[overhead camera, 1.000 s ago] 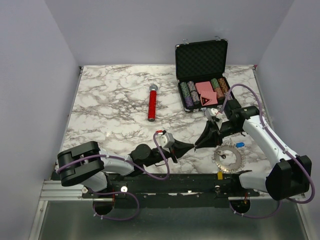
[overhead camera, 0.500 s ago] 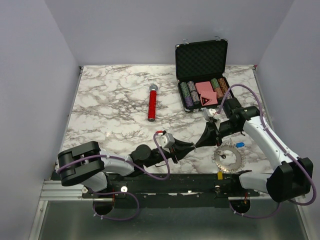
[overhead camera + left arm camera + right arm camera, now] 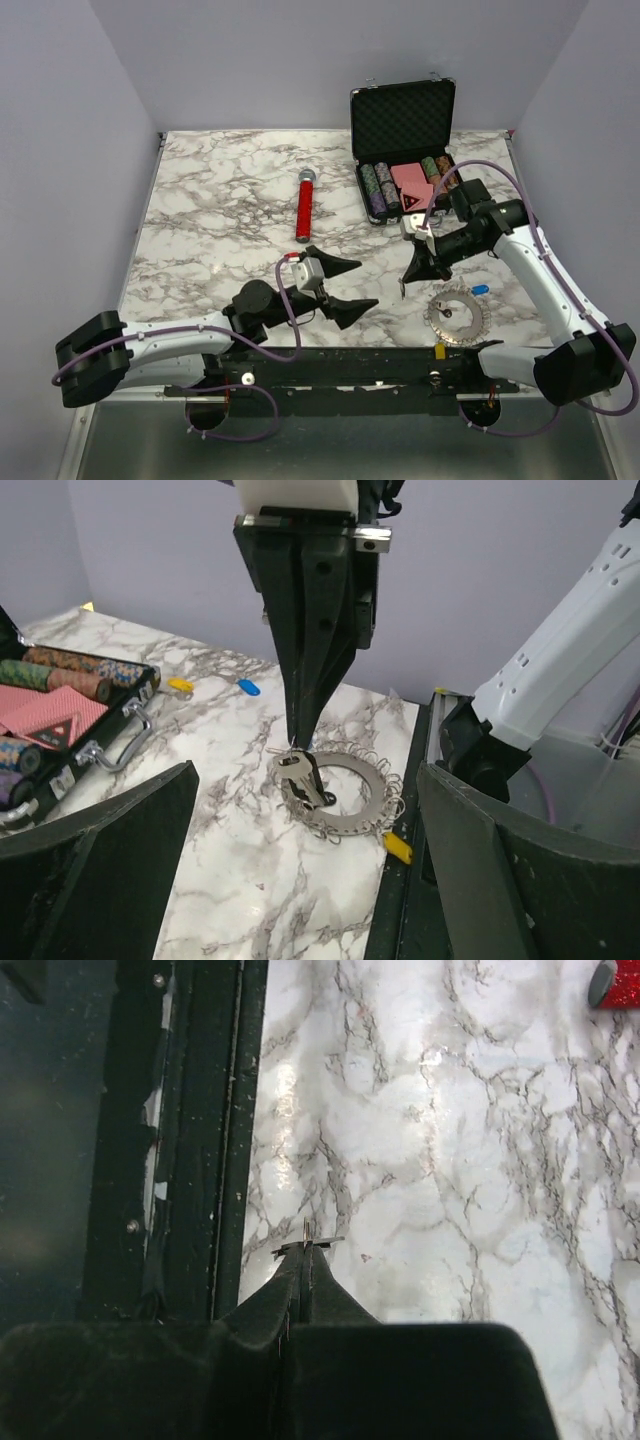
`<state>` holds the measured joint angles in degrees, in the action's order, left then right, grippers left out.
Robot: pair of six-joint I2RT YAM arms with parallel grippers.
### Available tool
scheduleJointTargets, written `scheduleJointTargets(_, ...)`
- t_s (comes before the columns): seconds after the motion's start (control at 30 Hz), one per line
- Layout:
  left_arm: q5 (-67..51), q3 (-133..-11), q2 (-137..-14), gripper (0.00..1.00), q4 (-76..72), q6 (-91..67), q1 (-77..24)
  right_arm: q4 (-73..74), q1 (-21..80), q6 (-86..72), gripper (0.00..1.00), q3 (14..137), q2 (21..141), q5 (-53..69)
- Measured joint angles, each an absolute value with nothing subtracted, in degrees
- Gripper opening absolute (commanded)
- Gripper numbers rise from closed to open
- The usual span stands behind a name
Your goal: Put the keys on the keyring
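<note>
In the left wrist view my right gripper (image 3: 298,746) hangs point-down, shut on a small silver key (image 3: 297,773) that dangles from its tip above the marble. The key shows edge-on as a thin metal sliver (image 3: 305,1240) in the right wrist view. The keyring (image 3: 457,315), a flat grey toothed loop with wire loops and a yellow tag (image 3: 397,847), lies near the table's front edge, right of that tip (image 3: 404,288). A blue-headed key (image 3: 480,290) lies beside it. My left gripper (image 3: 347,285) stands wide open and holds nothing, a short way left of the right one.
An open black case (image 3: 404,120) with poker chips and pink cards stands at the back right. A red-handled microphone (image 3: 304,205) lies mid-table. A yellow-headed piece (image 3: 180,685) lies near the case. The black rail (image 3: 330,368) borders the front edge.
My left gripper opened wide and pulled back to the left, away from the right fingertips it was touching. The right gripper closed fully and shifted slightly away from the front edge.
</note>
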<state>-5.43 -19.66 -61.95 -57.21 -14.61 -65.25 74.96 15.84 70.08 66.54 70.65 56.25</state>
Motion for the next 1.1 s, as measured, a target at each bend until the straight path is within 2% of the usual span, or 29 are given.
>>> scheduleJointTargets(0.1, -6.74, -22.68, -59.64, 0.99, -51.57, -11.29, -65.25, 75.4, 16.43, 70.06, 0.01, 68.31, 71.2, 53.93)
scheduleJointTargets(0.17, -7.55, -22.85, -59.53, 0.95, -49.5, -8.71, -65.25, 75.59, 16.84, 70.0, 0.01, 69.1, 71.37, 53.34)
scheduleJointTargets(0.2, -7.9, -22.85, -59.83, 0.91, -48.88, -7.99, -65.25, 75.68, 17.1, 69.89, 0.01, 69.45, 71.48, 53.28)
scheduleJointTargets(0.3, -10.0, -23.03, -62.61, 0.7, -48.14, -4.91, -65.25, 75.96, 18.11, 69.63, 0.01, 69.82, 71.77, 53.28)
scheduleJointTargets(0.5, -11.81, -26.24, -69.19, 0.65, -48.69, -1.96, -65.23, 76.23, 20.67, 68.31, 0.02, 69.8, 72.25, 53.3)
scheduleJointTargets(0.7, -12.29, -26.72, -71.42, 0.5, -52.77, -1.21, -65.19, 76.29, 21.39, 67.4, 0.02, 69.65, 72.25, 53.41)
scheduleJointTargets(1.1, -15.53, -29.89, -75.68, 0.4, -53.93, -0.82, -64.71, 76.38, 21.8, 67.29, 0.02, 69.28, 72.34, 53.71)
